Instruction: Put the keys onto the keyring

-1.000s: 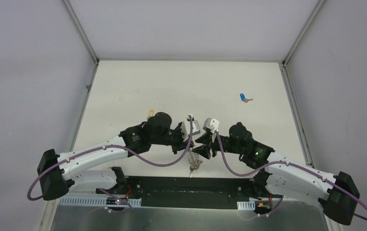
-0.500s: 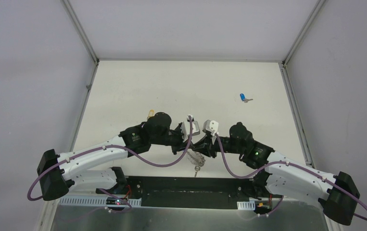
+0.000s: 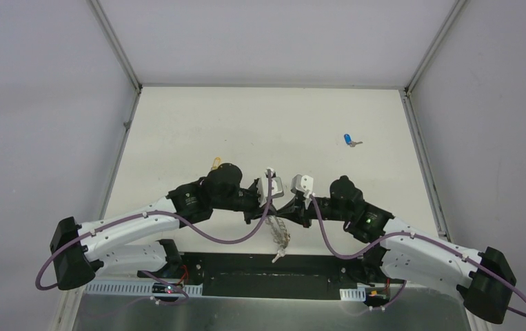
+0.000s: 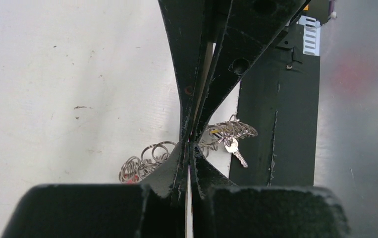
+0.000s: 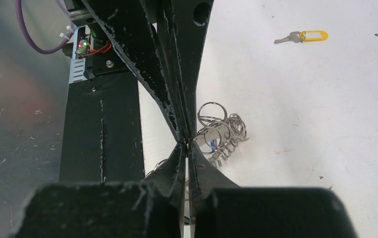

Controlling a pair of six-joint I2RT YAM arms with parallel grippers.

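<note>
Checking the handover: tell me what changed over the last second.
The right gripper closed its jaws on the keyring, right beside the left gripper, which stayed shut on it. The keyring now hangs a little lower. The blue key and yellow key lay unmoved.

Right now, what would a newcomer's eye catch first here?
The left tool and right tool meet nose to nose at near centre, both pinched shut on the keyring. Then the loose keys: a blue key far right, a yellow key just past the left arm.
</note>
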